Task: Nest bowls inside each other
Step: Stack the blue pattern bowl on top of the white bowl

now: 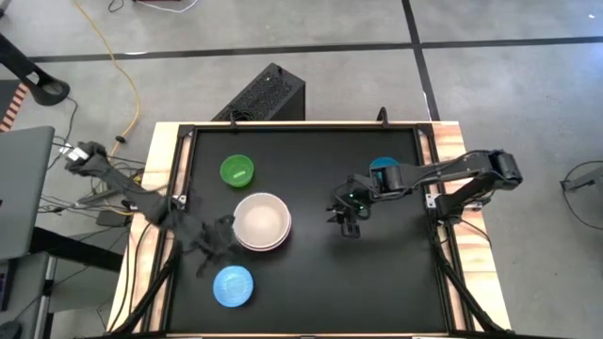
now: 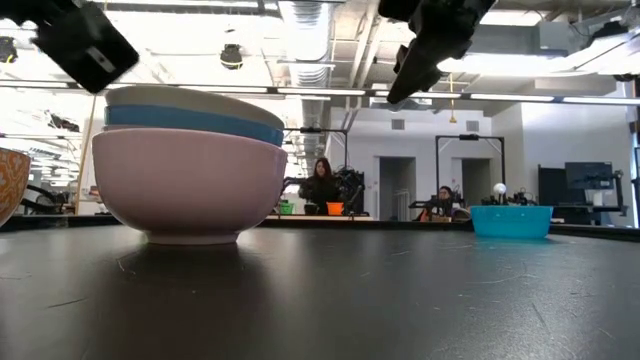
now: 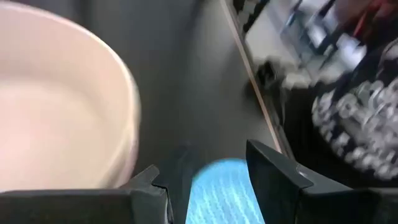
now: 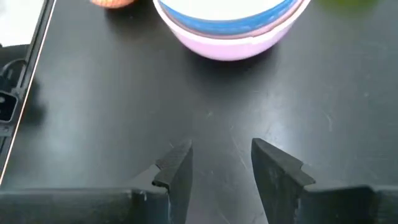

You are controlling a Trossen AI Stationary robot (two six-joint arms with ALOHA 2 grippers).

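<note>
1. Low view: bare black table (image 2: 400,300) is lying nearest the lens. The nested stack (image 2: 190,165) is sitting on it at left: pink bowl outermost, blue rim above it, cream rim on top. A teal bowl (image 2: 511,220) is standing well apart at right. An orange-patterned bowl edge (image 2: 10,185) is showing at the far left. People are sitting in the room behind.
2. High view: the stack (image 1: 261,221) is resting mid-table. A green bowl (image 1: 236,170) is sitting just beyond it; a light blue bowl (image 1: 233,286) is lying near the front edge. The left gripper (image 1: 215,237) is hovering between stack and light blue bowl. The right gripper (image 1: 347,218) is hanging over bare table, apart from the stack; the teal bowl (image 1: 383,168) is partly hidden under its arm.
3. Left wrist view: jaws are standing spread, holding nothing; the cream bowl rim (image 3: 124,118) is close beside, the light blue bowl (image 3: 217,193) below.
4. Right wrist view: jaws are standing spread and empty, facing the stack (image 4: 230,28) across clear tabletop.
</note>
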